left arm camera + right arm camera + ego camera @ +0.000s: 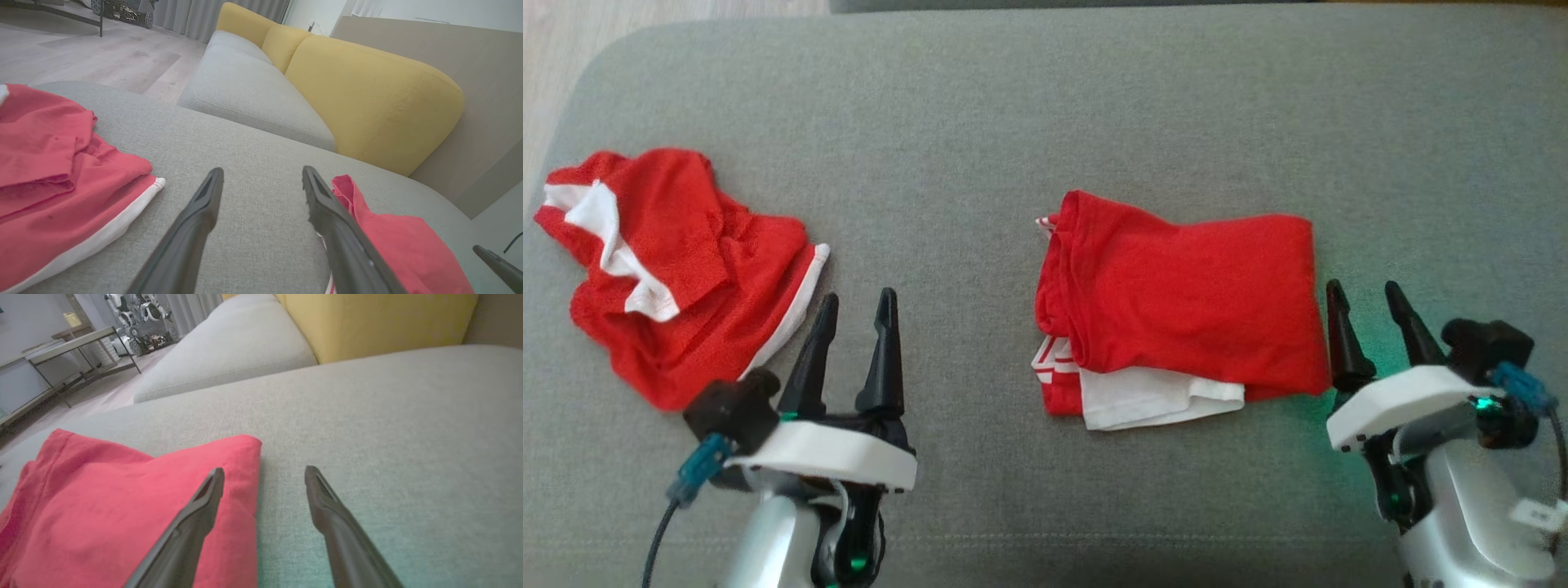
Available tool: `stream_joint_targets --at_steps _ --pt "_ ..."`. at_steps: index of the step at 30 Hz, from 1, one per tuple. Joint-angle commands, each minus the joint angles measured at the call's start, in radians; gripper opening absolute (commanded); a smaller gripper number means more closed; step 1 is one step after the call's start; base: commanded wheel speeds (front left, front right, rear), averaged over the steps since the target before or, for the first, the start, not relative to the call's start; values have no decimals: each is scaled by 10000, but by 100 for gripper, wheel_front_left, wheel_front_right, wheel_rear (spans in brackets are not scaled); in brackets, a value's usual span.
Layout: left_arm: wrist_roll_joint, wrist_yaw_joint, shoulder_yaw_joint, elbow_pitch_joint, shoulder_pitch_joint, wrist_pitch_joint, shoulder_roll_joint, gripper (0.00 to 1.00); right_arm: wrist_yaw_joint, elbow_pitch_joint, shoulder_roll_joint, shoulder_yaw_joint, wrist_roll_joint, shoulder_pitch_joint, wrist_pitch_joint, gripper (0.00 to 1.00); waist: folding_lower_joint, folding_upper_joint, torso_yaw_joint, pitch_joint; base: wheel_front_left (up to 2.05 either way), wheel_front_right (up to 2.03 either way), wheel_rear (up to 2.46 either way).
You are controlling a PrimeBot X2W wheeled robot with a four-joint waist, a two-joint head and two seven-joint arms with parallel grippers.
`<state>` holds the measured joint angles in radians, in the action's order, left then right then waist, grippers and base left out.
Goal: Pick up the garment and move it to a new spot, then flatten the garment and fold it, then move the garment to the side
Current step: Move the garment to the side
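Observation:
A folded red garment (1184, 302) with white trim lies in the middle of the grey cushion (1045, 106); it also shows as red cloth (122, 506) in the right wrist view and as a red fold (392, 241) beside the left fingers. A crumpled red-and-white garment (678, 269) lies at the far left, seen again as (61, 179). My left gripper (856, 304) hovers open between the two garments, holding nothing. My right gripper (1364, 292) is open just right of the folded garment's edge, empty.
Beyond the cushion stand a grey sofa seat (245, 94) and yellow back cushions (367, 98). Wooden floor (102, 57) lies past the cushion's left edge. A metal-framed table (69, 351) stands further off. Bare grey fabric stretches right of the right gripper.

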<state>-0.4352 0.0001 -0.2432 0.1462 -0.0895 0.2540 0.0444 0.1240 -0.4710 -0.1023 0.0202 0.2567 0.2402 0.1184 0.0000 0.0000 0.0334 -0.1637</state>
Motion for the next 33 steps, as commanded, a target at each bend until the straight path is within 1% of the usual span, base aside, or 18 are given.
stream_joint_targets --at_steps 1,5,13,14,15,16,21,25,28,29,30,32,33 --pt "-2 2 294 -359 -491 78 58 100 67 68 62 241 165 395 -150 100 0 0 96 -123 0 0 0" --pt "-6 13 306 -338 -587 78 58 100 67 -540 107 414 447 652 -479 100 0 0 215 -277 0 0 0" --pt "-19 33 296 -313 -687 78 58 100 67 -1350 45 954 1006 879 -690 100 0 0 374 -385 0 0 0" --pt "-19 39 300 -314 -693 78 58 100 67 -1431 26 1028 1079 908 -745 81 0 0 376 -383 0 0 0" --pt "-20 44 308 -316 -695 78 58 100 67 -1520 -4 1089 1148 934 -806 39 0 0 372 -376 0 0 0" --pt "-20 50 318 -318 -694 78 58 100 67 -1599 -72 1173 1154 964 -837 0 0 0 363 -371 0 0 0" --pt "10 61 359 -369 -721 78 58 100 67 -1688 -503 1438 883 1267 -350 0 0 0 230 -361 0 0 0" --pt "74 29 359 -402 -762 78 58 100 67 -1495 -1042 1770 179 1646 316 0 0 0 6 -350 0 0 0" --pt "168 -22 331 -442 -847 78 58 100 67 -1236 -1545 2260 -288 2005 587 0 0 0 -220 -404 0 0 0" --pt "257 -72 294 -475 -949 78 58 100 67 -1058 -1923 2574 -430 2283 653 0 0 0 -380 -450 0 0 0" --pt "311 -104 263 -497 -1023 78 58 100 67 -957 -2139 2738 -482 2443 656 0 0 0 -464 -497 0 0 0" --pt "311 -104 263 -497 -1023 78 58 100 67 -957 -2139 2738 -482 2443 656 0 0 0 -464 -497 0 0 0" --pt "400 -155 195 -577 -1230 78 58 100 67 -744 -2581 3036 -525 2801 568 0 0 0 -640 -669 0 0 0"
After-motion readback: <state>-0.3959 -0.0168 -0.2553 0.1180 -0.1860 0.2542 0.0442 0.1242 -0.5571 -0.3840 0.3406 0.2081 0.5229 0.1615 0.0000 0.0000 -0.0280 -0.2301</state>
